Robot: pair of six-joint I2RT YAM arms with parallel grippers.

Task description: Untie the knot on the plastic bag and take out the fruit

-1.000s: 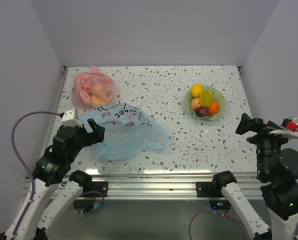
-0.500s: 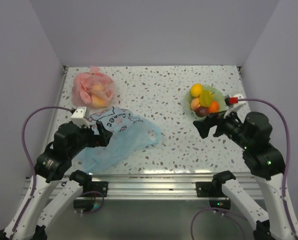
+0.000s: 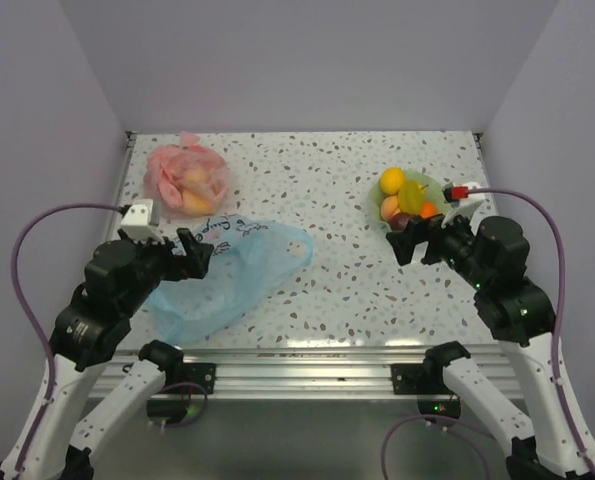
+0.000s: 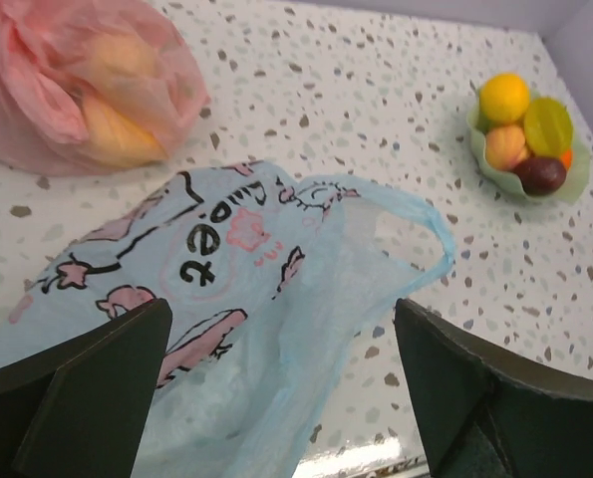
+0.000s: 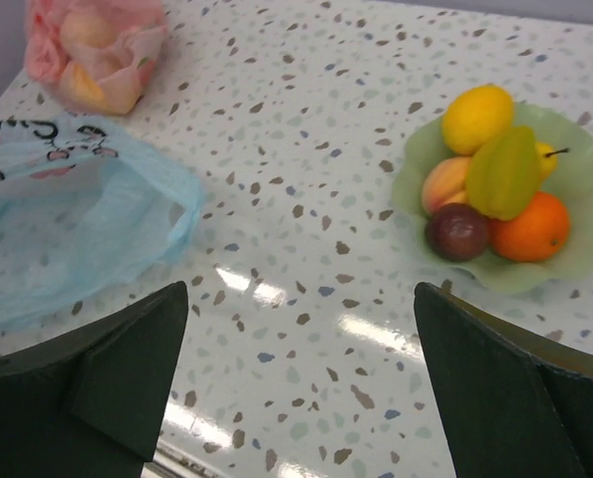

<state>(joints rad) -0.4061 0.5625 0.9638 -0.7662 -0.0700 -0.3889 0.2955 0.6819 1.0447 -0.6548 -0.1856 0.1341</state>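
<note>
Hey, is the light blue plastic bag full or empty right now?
Empty: the plastic bag lies flat and limp, with no bulge inside, and the fruit sits in the green bowl.

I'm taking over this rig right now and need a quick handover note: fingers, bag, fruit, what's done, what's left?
Left fingers: open, empty, over the bag.
Right fingers: open, empty, near the bowl.
Bag: flat, unknotted, seemingly empty.
Fruit: six pieces in the bowl.
Done: apparently everything.
Left: only confirm nothing hides in the bag.
</note>
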